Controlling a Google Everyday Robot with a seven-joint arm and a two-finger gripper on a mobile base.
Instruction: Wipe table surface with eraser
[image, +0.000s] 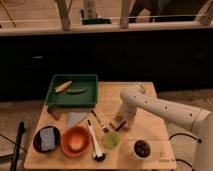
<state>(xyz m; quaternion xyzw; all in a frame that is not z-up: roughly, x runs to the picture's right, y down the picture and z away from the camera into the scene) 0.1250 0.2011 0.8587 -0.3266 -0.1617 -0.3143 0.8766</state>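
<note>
**A:** Where's the eraser (118, 120)?

**B:** On the table surface (150, 107), just up & right of the green cup (111, 140), approx mid-table. The gripper (121, 123) is down right at it, w/ the arm reaching in from the cup's right. It's about half open, not gripping yet. We can't tell if it's closing.

**A:** Which step are we on?

**B:** We'd call it the pick-up, no wiping yet. Next move needs a sure hold on the block, then press it flat & sweep.

**A:** Room to move?

**B:** Best bare patch is up & right of the cup, out to the far and right edges. Left of the cup it's crowded. The brush (93, 135) lies just beside it, w/ the orange bowl (64, 145) past that. The green tray (73, 76) is well up-left. A small bowl (136, 153) sits right of the cup, near the front edge.

**A:** So?

**B:** We'd stroke away from the cup & stop short of the edges, so the eraser doesn't go over.
</note>
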